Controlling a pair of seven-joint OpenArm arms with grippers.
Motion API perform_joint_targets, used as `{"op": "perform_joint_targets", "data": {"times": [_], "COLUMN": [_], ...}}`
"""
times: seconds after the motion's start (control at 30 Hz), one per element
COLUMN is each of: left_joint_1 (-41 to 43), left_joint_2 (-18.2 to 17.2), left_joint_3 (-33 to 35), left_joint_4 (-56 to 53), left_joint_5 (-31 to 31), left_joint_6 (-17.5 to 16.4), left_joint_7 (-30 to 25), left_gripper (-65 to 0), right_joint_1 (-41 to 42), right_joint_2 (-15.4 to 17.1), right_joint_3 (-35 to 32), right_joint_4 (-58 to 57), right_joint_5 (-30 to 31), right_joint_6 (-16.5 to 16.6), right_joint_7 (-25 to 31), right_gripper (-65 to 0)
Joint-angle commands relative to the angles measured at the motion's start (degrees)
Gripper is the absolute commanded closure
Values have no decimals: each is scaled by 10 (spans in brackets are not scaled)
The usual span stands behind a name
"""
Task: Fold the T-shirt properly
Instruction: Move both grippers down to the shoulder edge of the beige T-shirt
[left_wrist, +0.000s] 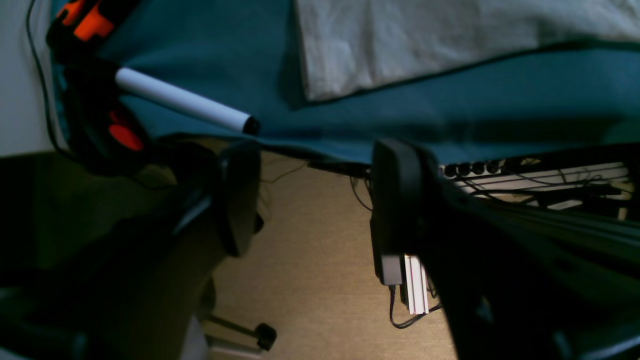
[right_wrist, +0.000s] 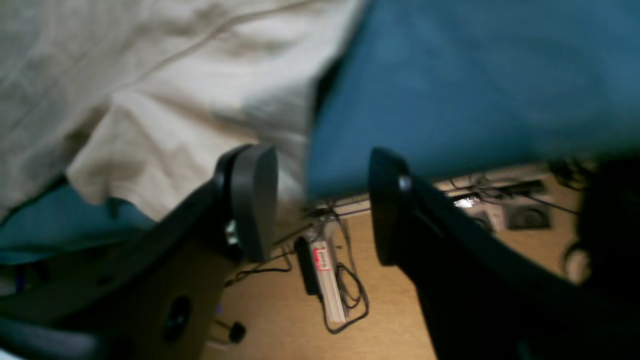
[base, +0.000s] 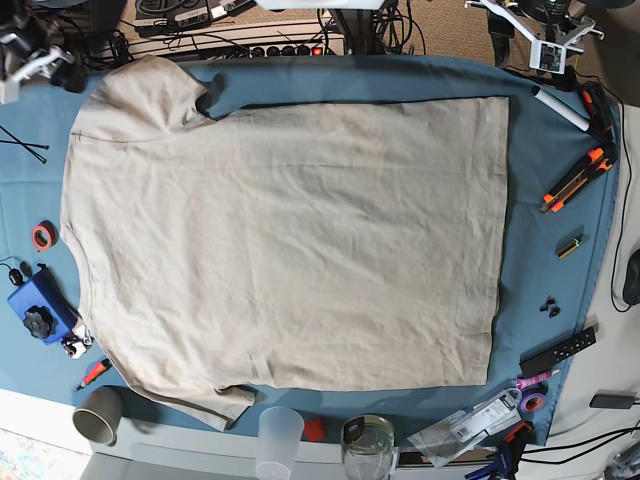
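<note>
Both pairs of dark fingers (left_wrist: 245, 200) (right_wrist: 252, 202) stand apart holding nothing, while the large beige cotton T-shirt (base: 290, 240) lies flat and unfolded across the teal-clothed tabletop (base: 540, 260), every fold yet to be made.

The T-shirt (base: 290, 240) lies spread flat on the table cloth (base: 545, 250) (cups (base: 280, 440) along the near edge).

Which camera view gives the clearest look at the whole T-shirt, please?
The base view: the T-shirt lies spread flat, with both sleeves visible. The left wrist view catches only one corner; the right wrist view shows just a blurry sleeve.
</note>
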Motion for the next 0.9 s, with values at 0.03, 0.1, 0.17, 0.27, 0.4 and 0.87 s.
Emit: {"op": "perform_joint_targets", "data": {"times": [0.03,0.1,0.17,0.27,0.4,0.87], "left_joint_1": [8,5,2,-6,-20,-141], "left_joint_2": [-3,-3,-3,-3,-3,-2], "left_joint_3": [-2,-2,-2,-2,-2,-2], "left_joint_4": [9,9,9,9,9,-21], "left_joint_5": [-2,-2,-2,-2,-2,-76], "left_joint_6": [2,2,2,2,2,37], "left_joint_7": [-13,-13,-13,-13,-13,15], "left_gripper": [-357,-357,-357,-357,-357,-356], "right_joint_1": [4,10,14,16,16,16], "right_joint_2": [11,11,11,11,8,-28], "right_joint_3": [-14,-31,-48,-77,-108,-108], "right_joint_4": [7,7,7,7,7,7], "right_joint_5": [-11,-33,-50,-67,-83,-80], "right_joint_6": [3,3,3,3,3,3], "right_joint_7": [13,29,35,54,64,29], "right_gripper": [-294,-294,-294,-294,-294,-294]}}
